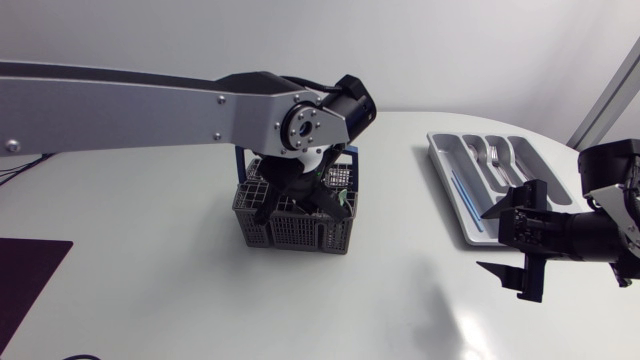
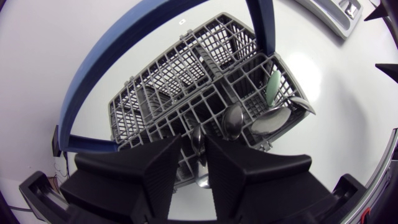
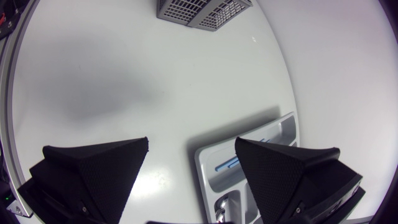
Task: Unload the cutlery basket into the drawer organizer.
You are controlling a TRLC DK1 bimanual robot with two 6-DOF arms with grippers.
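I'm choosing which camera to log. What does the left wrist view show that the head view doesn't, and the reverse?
Only the left wrist view: spoons standing in the basket's cells, and the left tool shut on a utensil. Only the head view: forks lying in the organizer, and the long left arm over the basket. Both: the basket and its blue handle.

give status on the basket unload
Left gripper shut on spoon in basket. Right gripper open, empty, beside organizer. More spoons in basket. Right gripper may crowd the drop.
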